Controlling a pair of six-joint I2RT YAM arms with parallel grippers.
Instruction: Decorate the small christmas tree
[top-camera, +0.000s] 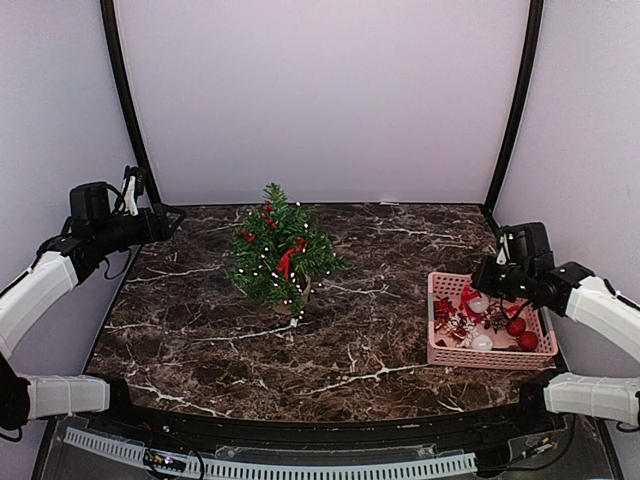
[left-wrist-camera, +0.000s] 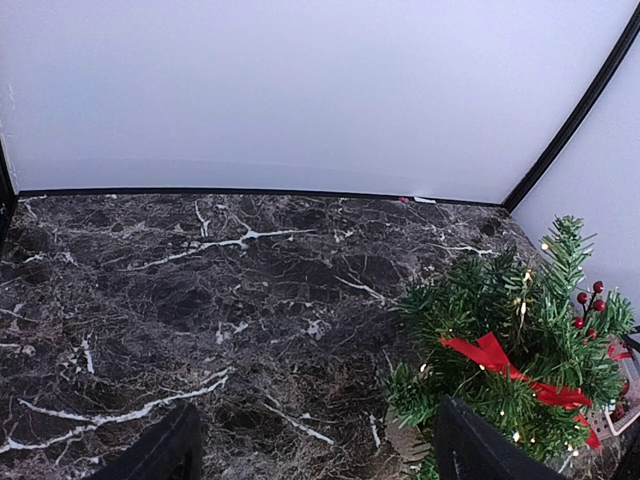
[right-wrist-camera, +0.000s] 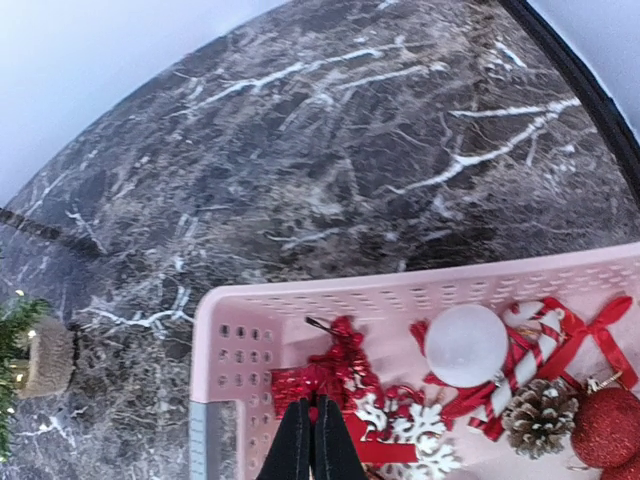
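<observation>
The right jaws are seen pressed fully together, with no gap left between the fingers (right-wrist-camera: 296, 445), and are positioned above the pink basket (right-wrist-camera: 400, 296). Their tips are seen over a red glitter ornament (right-wrist-camera: 335, 372); whether any part of it is pinched cannot be told. Beside it in the basket are noted a white snowflake (right-wrist-camera: 412, 428), a white ball (right-wrist-camera: 465, 343), a candy cane (right-wrist-camera: 527, 340), a pine cone (right-wrist-camera: 540, 416) and a red glitter ball (right-wrist-camera: 606, 425). The left jaws are held wide apart and empty above the far left corner of the marble tabletop (top-camera: 200, 330). The small christmas tree (top-camera: 280, 250) is found standing toward the back centre of the tabletop, well apart from the basket, and is hung with a red ribbon (top-camera: 290, 258), red berries (top-camera: 267, 213) and small lights.
</observation>
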